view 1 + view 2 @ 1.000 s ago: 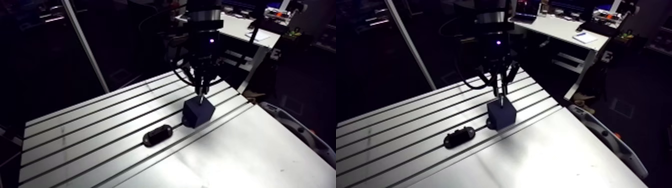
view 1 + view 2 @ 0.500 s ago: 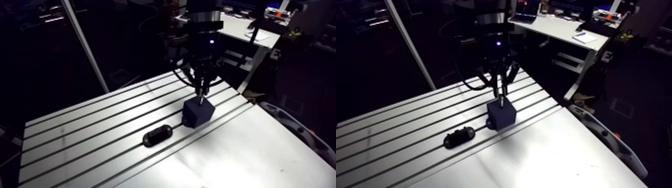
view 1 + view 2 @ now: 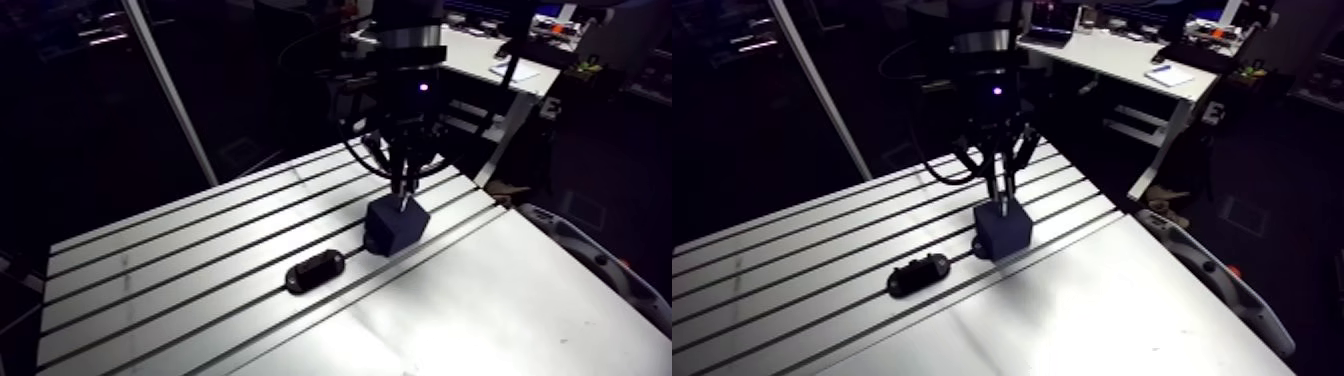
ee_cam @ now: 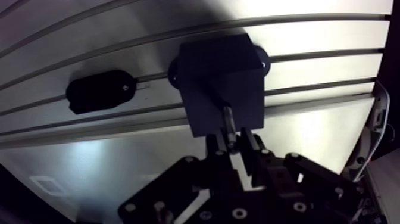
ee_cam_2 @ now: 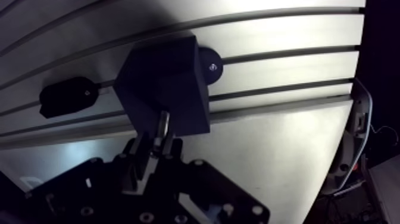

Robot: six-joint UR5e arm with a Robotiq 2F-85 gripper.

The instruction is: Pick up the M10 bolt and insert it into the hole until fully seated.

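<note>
The gripper hangs straight down over a dark blue cube-shaped block that sits on the slotted aluminium tabletop. Its two fingers are clenched on the M10 bolt, grasping the upper part of the bolt, so only the grey shank shows ahead of the fingertips.

The bolt stands roughly upright. Its lower end meets the top face of the block, near the middle of that face. How far it has entered the block cannot be told from either view, since the spot where shank and block meet is dark.

The block straddles one of the tabletop's slots. A round black knob pokes out from behind the block's far side, lying on the same slot line.

A black oblong piece with rounded ends lies flat on the tabletop beside the block, apart from it and along the same slot (a small pale dot shows near one of its ends). In the arm view it sits on the nearer side of the block, clear of the gripper.
</note>
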